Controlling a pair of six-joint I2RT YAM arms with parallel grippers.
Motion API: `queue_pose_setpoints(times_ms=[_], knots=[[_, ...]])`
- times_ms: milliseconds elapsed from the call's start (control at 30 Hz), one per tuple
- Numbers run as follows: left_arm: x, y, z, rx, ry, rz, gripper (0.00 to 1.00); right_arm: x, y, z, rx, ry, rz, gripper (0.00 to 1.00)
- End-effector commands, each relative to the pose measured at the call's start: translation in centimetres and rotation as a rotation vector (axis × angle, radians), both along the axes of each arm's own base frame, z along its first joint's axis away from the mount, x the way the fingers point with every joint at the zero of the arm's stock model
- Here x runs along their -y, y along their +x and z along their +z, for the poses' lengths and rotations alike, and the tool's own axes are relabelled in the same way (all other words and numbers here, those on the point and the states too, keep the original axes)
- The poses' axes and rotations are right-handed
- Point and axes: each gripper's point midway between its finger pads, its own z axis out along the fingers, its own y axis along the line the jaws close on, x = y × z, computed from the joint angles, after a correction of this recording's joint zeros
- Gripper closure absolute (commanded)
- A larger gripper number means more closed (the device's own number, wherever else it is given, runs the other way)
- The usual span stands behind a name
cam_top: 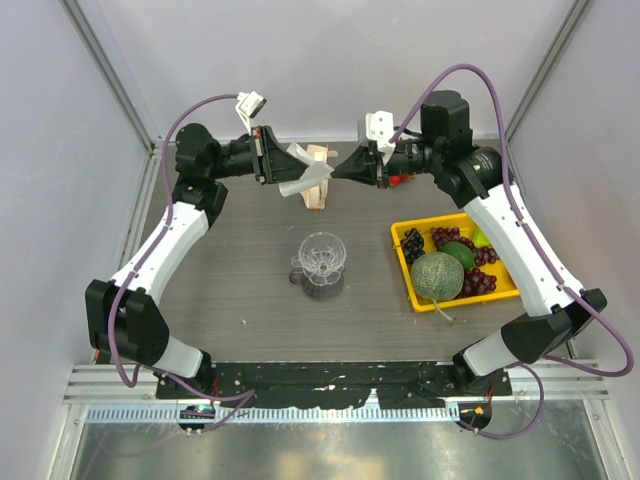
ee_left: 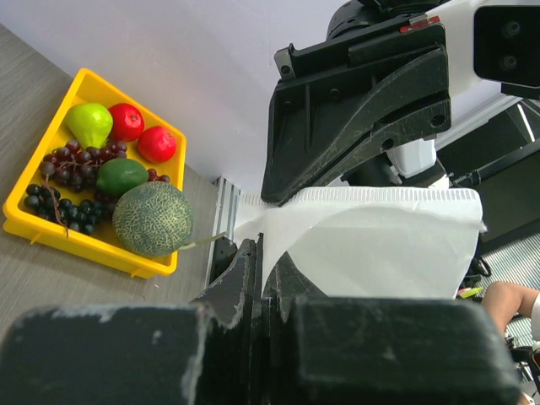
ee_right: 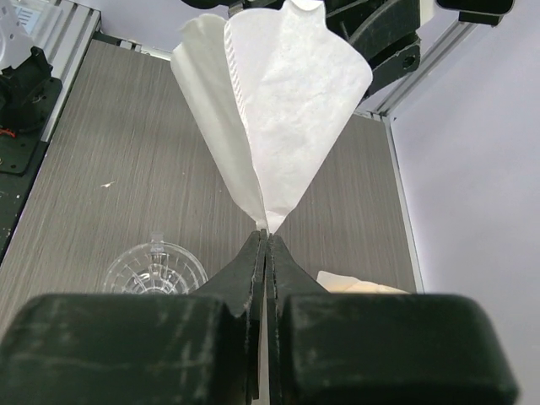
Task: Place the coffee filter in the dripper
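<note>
The coffee filter (cam_top: 303, 178) is a thin white paper fan held in the air at the back of the table, between my two grippers. My left gripper (cam_top: 284, 165) is shut on one edge of it (ee_left: 380, 249). My right gripper (cam_top: 336, 172) is shut on its pointed tip, and the filter (ee_right: 274, 101) fans out partly open above the jaws. The dripper (cam_top: 322, 257), a clear ribbed cone, stands on the table in the middle, nearer than the filter and below it. It also shows at the lower left of the right wrist view (ee_right: 156, 268).
A beige pack of stacked filters (cam_top: 318, 190) stands just behind the held filter and shows in the right wrist view (ee_right: 359, 284). A yellow tray (cam_top: 403, 266) with a melon (cam_top: 437, 277), grapes and other fruit sits at the right. Enclosure walls surround the table.
</note>
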Motion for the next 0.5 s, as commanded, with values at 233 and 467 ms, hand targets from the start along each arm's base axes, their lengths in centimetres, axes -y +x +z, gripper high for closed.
queue_pose_setpoints(times_ms=[233, 467], knots=[[0.0, -0.5, 2.0, 0.103, -0.005, 0.008, 0.65, 0.0, -0.6, 2.2, 0.081, 0.026, 0.011, 0.95], [0.8, 0.1, 1.3, 0.090, 0.027, 0.025, 0.62, -0.4, -0.8, 2.7, 0.094, 0.053, 0.002, 0.95]])
